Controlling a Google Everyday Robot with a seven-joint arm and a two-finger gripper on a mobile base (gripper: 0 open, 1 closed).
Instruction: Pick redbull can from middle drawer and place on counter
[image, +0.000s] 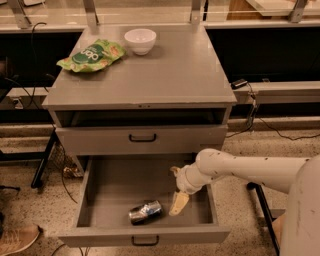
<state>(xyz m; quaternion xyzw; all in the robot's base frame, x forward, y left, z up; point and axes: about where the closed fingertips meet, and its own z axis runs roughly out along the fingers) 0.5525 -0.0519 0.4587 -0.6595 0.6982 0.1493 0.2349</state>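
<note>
The redbull can (145, 211) lies on its side on the tray of the open middle drawer (110, 185), near its front wall. My gripper (177, 200) hangs from the white arm over the drawer's right part, just right of the can and apart from it. One cream finger (178, 203) points down toward the tray. The counter (150, 75) is the grey cabinet top above.
A green snack bag (91, 55) and a white bowl (140, 40) sit at the back of the counter. A shut drawer front (142, 138) with a black handle is above the open drawer. Cables and a black stand leg lie on the speckled floor at left.
</note>
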